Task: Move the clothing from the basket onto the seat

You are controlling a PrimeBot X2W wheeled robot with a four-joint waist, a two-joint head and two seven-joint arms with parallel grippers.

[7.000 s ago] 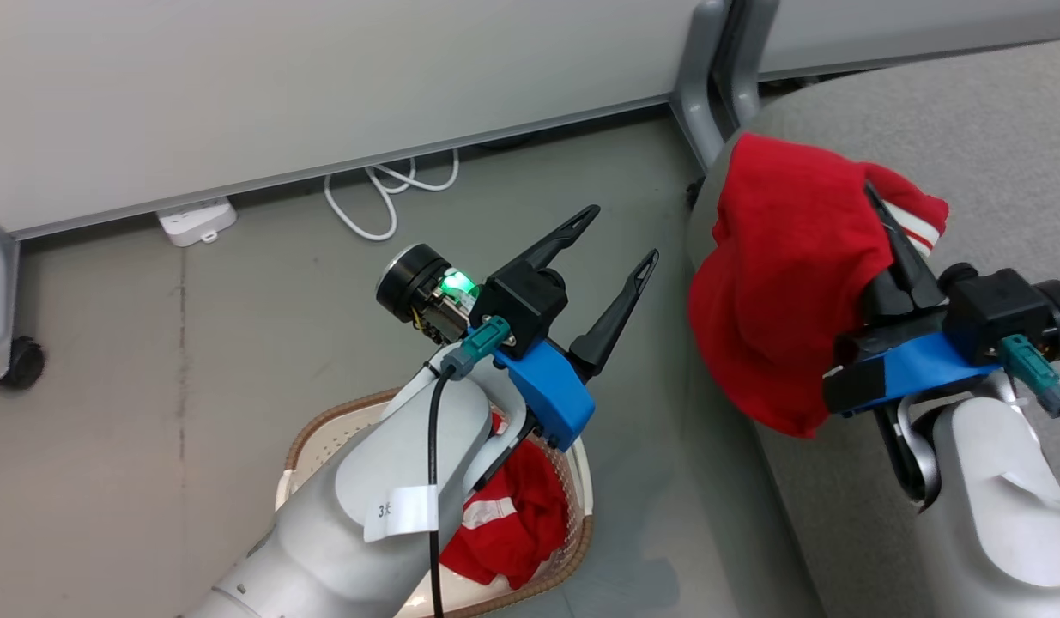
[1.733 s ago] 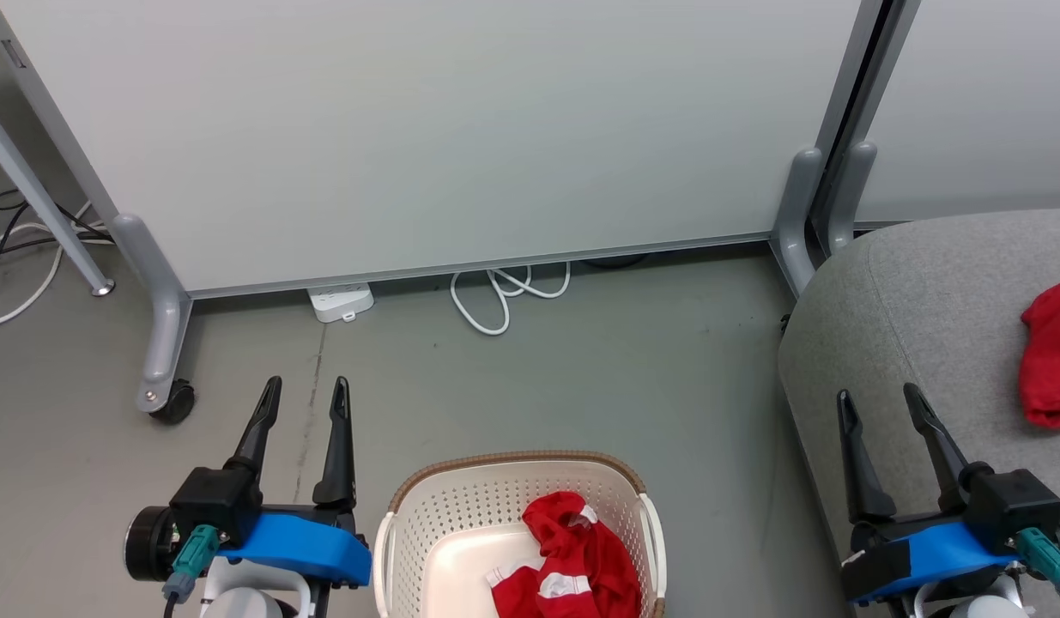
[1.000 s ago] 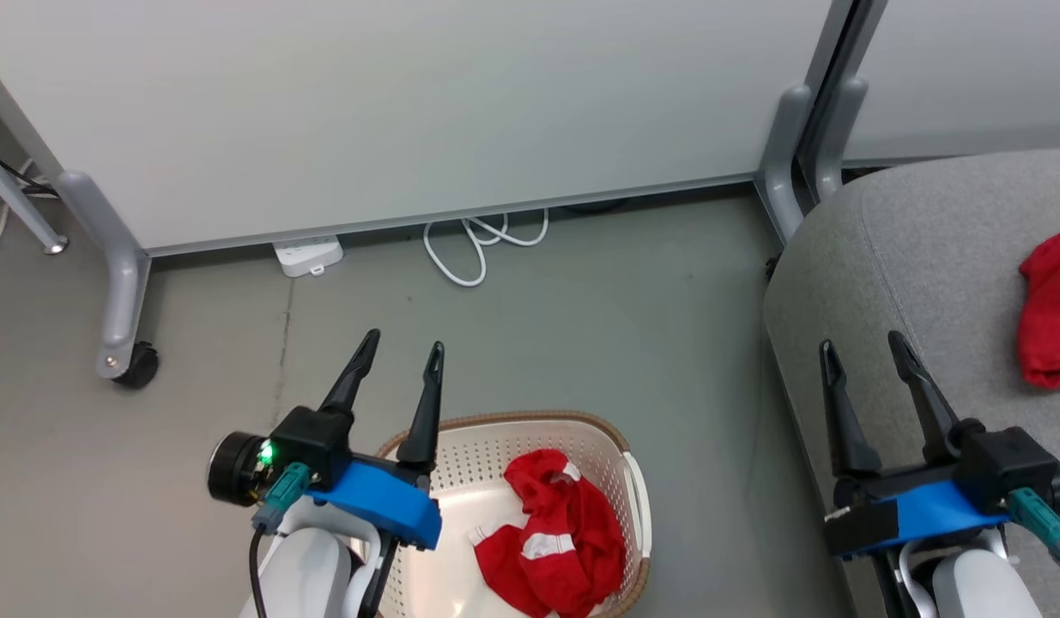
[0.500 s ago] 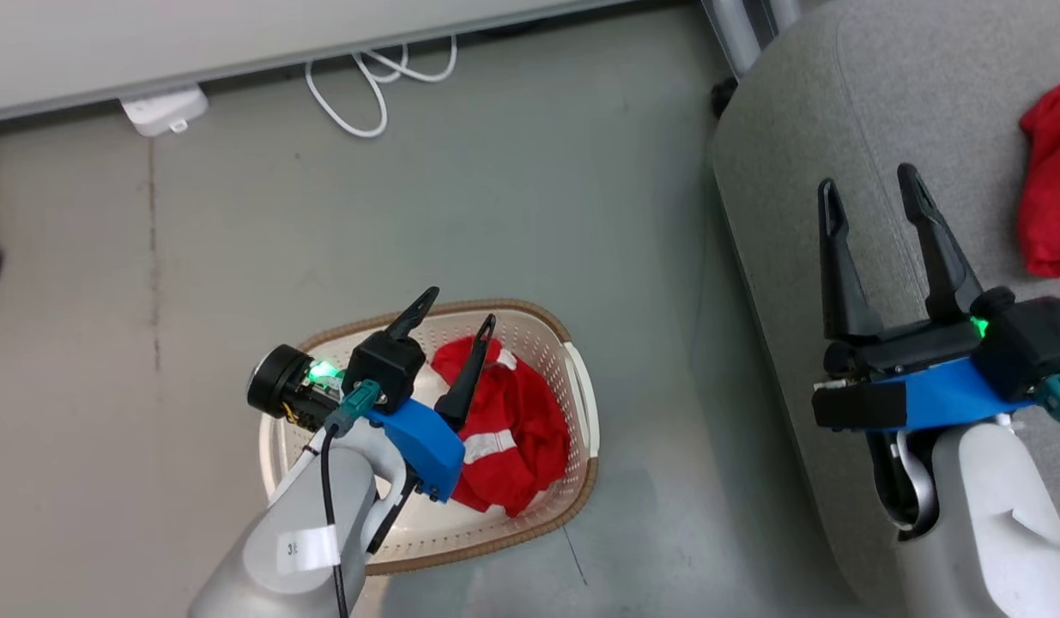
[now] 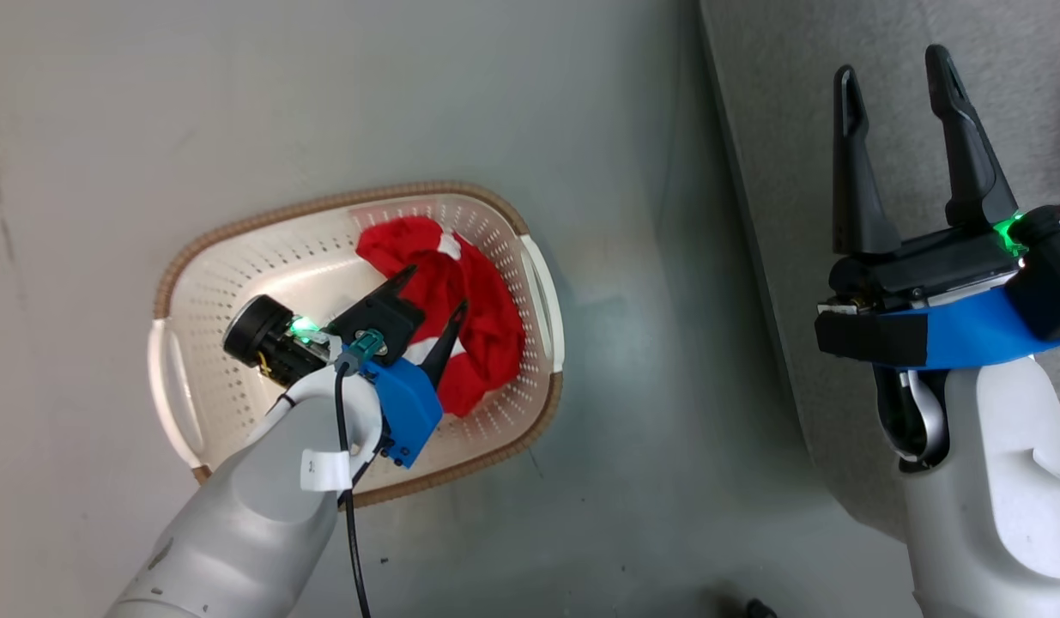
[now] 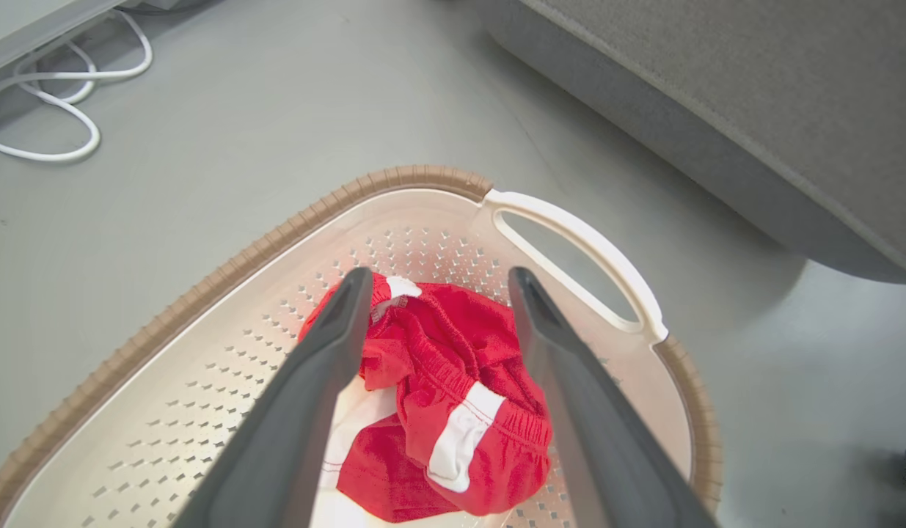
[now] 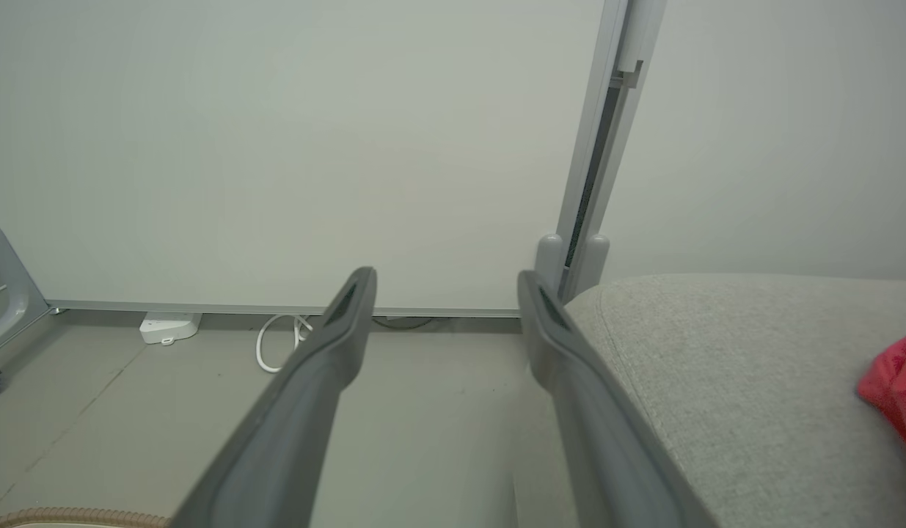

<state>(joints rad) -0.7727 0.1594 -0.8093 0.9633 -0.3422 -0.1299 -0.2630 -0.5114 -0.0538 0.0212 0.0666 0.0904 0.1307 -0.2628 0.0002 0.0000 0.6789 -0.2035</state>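
- The left pincer (image 5: 436, 287), spread, hangs over the red clothing (image 5: 487, 326) inside the basket (image 5: 221, 275), centre left of the head view.
- The right pincer (image 5: 893, 64), spread and empty, is above the grey seat (image 5: 778, 129), upper right.

cable tag (image 5: 324, 470): white flag wrapped round the black cable (image 5: 352, 549), lying on the pale left forearm (image 5: 238, 532)
tag print: one dark character at the flag's left edge, reads as "2" or "3", followed by a dot or a cut-off stroke; too small to settle
other text: none readable
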